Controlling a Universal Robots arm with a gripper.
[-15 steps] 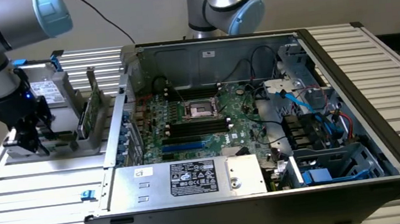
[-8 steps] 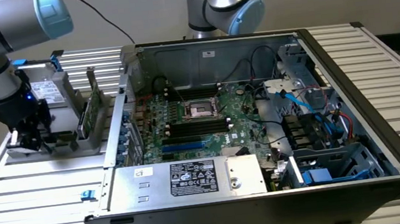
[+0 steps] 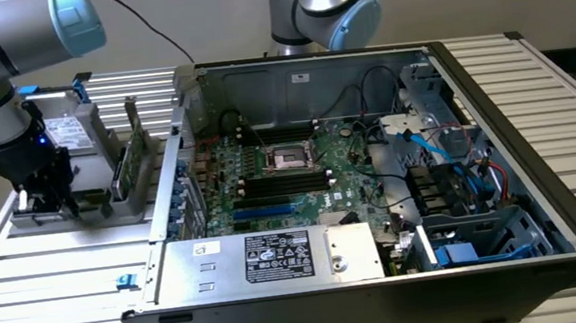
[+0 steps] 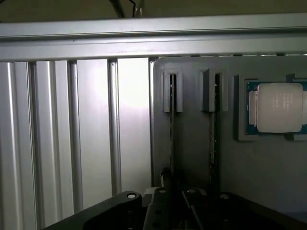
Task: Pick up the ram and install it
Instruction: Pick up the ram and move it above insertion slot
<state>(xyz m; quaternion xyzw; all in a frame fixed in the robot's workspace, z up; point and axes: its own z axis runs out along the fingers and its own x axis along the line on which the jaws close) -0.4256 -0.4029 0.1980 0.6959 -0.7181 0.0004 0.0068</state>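
While the gripper hangs over the gray holder at nine o'clock from the open computer case, the ram stands on edge in a slot right at it. Whether it grips cannot be told.

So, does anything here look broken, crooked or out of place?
Nothing stands out. The ram sticks stand straight in the grey holder, the processor chip sits square in its recess, and the open computer case looks intact.
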